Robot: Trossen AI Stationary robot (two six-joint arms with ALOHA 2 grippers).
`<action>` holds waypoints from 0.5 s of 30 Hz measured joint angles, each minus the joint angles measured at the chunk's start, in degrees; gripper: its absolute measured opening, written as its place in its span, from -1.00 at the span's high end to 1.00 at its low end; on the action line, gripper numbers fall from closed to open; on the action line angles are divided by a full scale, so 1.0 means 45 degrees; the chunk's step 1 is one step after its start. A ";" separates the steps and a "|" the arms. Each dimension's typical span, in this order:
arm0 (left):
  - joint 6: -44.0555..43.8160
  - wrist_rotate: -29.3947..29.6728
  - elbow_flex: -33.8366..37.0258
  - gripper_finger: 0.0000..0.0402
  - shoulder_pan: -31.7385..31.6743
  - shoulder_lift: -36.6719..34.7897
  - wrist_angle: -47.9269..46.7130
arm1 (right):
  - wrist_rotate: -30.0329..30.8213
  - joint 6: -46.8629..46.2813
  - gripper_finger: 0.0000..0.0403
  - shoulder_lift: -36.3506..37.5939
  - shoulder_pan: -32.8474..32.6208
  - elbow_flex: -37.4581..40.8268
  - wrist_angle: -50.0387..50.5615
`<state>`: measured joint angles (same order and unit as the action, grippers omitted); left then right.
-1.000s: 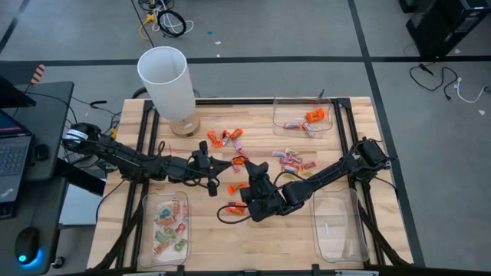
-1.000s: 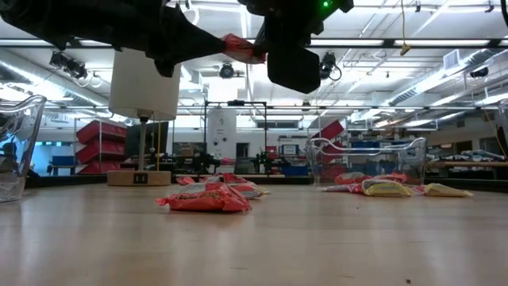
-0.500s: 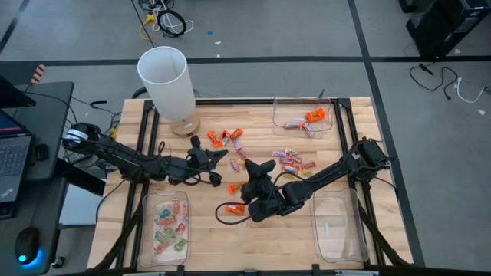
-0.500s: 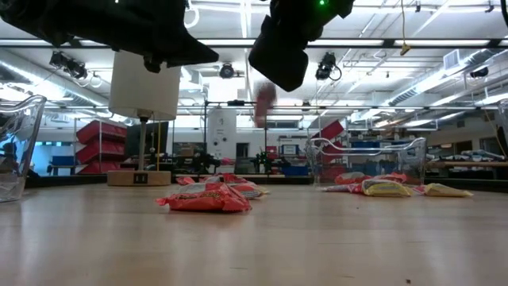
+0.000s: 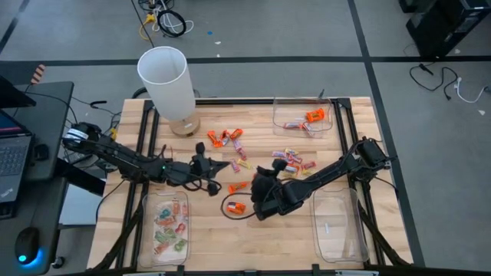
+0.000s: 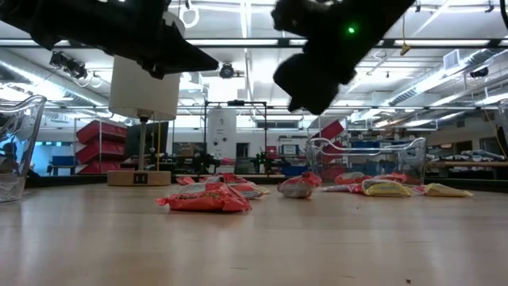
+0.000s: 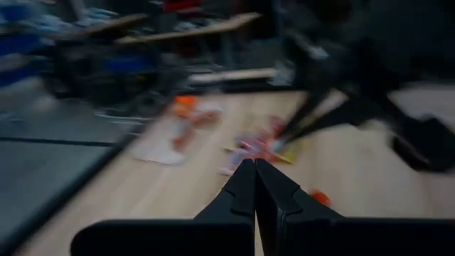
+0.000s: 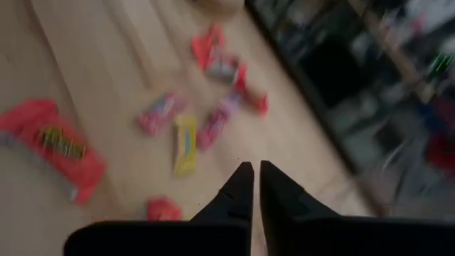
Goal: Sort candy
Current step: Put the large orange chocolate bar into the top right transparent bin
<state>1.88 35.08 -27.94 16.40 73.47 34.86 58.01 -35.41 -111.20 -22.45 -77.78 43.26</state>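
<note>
Now both arms hang over the middle of the worktop point(image 5: 207, 245), jaws shut and holding nothing. Candy point(image 5: 230, 140) lies scattered mid-worktop, some toward the far edge.

no text or label can be read.
</note>
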 joint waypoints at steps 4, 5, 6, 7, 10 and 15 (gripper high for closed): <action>-0.0470 -0.2145 0.0000 1.00 -0.0083 0.0005 -0.0232 | -0.1846 -0.1403 0.99 0.0012 0.0282 0.0000 0.0713; -0.0536 -0.2577 0.0000 1.00 -0.0125 0.0005 -0.0289 | -0.2299 -0.1494 0.99 0.0019 0.0370 0.0000 0.0554; -0.0588 -0.2844 0.0000 1.00 -0.0153 0.0005 -0.0348 | -0.2669 -0.1522 0.99 0.0024 0.0436 0.0000 0.0340; -0.0626 -0.3032 0.0000 1.00 -0.0163 0.0005 -0.0420 | -0.2943 -0.1505 1.00 0.0024 0.0482 0.0015 0.0073; -0.0791 -0.3164 0.0000 1.00 -0.0170 0.0000 -0.0950 | -0.3541 -0.1341 1.00 0.0049 0.0459 0.0271 -0.0966; -0.1375 -0.3566 0.0000 1.00 -0.0180 0.0002 -0.2212 | -0.5155 -0.1876 1.00 0.0053 0.0729 0.0759 -0.1758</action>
<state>-4.31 19.04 -27.94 15.59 73.48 24.91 34.81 -43.85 -110.96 -19.17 -74.36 35.35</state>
